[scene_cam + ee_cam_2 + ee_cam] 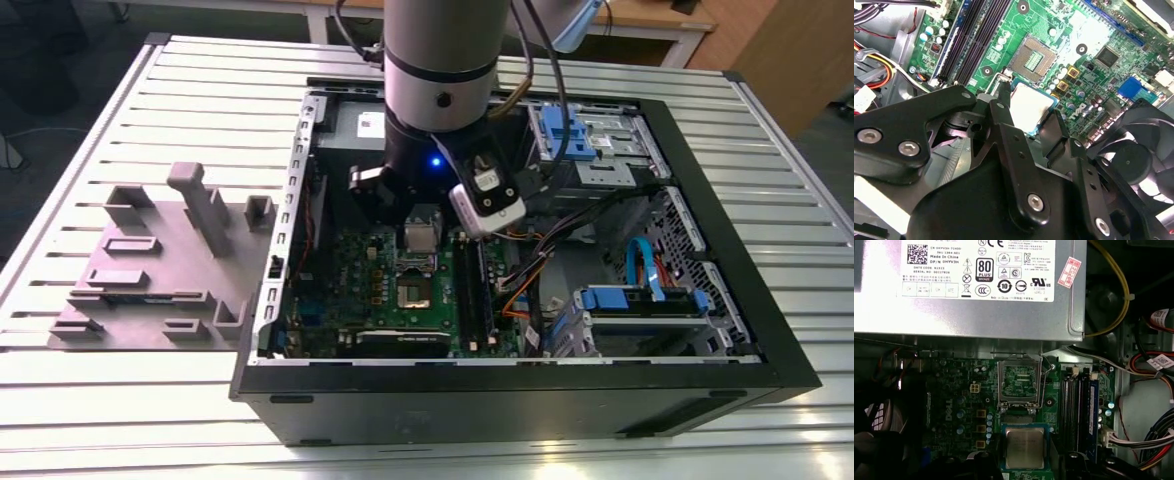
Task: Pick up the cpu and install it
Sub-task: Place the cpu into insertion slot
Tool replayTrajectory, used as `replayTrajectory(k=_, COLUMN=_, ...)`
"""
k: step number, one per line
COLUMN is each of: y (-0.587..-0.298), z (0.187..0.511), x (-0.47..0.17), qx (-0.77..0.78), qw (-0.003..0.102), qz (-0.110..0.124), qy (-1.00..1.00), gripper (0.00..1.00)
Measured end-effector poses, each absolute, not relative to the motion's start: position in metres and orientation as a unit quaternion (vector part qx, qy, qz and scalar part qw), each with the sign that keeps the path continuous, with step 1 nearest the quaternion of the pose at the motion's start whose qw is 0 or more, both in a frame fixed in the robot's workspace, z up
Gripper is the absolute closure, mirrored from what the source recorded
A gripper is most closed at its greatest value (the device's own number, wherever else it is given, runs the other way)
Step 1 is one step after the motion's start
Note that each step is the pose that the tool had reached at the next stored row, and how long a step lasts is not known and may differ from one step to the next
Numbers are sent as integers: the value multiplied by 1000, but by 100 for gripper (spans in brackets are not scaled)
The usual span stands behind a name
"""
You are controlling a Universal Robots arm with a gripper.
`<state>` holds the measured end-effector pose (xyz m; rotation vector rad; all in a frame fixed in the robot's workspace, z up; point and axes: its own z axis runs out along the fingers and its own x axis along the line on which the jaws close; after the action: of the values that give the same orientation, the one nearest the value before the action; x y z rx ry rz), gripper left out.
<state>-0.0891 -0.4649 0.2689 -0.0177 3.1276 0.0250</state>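
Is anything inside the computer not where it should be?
Nothing looks broken or spilled. The cpu is just not in its home: it hangs between the fingers, up off the board and beside the socket, which is open and empty.

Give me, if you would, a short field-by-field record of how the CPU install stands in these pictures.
cpu: held above the motherboard, not seated
jaws: shut on two opposite edges of the cpu
socket: open and empty, next to the cpu in the second wrist view
power supply: grey box on the same side of the socket as the cpu
arm: reaching down into the open computer case
fixture: grey, on the slatted table, at the exterior view's left of the case
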Motion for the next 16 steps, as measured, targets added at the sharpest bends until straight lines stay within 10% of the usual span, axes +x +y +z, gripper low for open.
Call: replayTrajectory(k=16, y=-482, z=251, x=-91, qx=-6, qw=7, qz=8, qy=1000, gripper=53)
